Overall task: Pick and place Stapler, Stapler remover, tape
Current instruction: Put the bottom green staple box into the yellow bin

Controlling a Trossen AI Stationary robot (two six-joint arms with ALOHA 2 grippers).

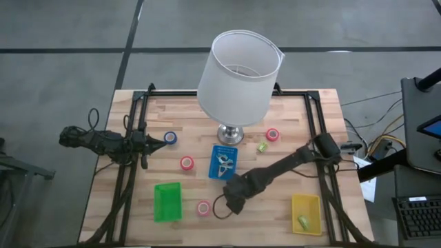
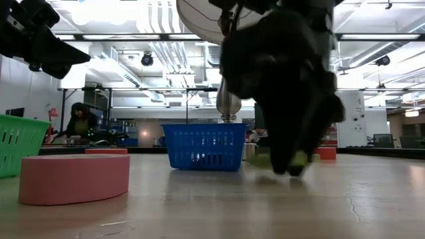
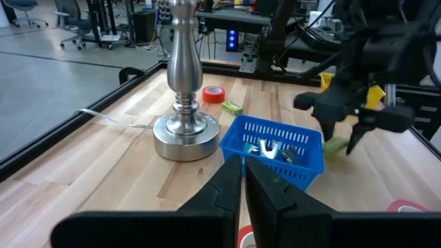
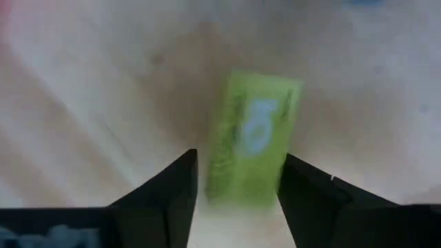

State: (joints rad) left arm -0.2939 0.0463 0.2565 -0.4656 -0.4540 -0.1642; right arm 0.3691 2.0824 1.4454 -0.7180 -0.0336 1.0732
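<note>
Near the desk's [image 1: 124, 207] front edge, the right claw [image 4: 238, 182] straddles a green stapler [image 4: 253, 138], fingers either side, grip unclear. Beyond stands the blue bin [image 1: 223, 163], then the lamp [image 1: 238, 76]. Left claw [image 3: 244, 180] closed, far left.

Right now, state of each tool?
Left tool: shut, holding nothing, parked at the table's left edge.
Right tool: fingers either side of a small green rectangular stapler; whether they grip it cannot be told.
</note>
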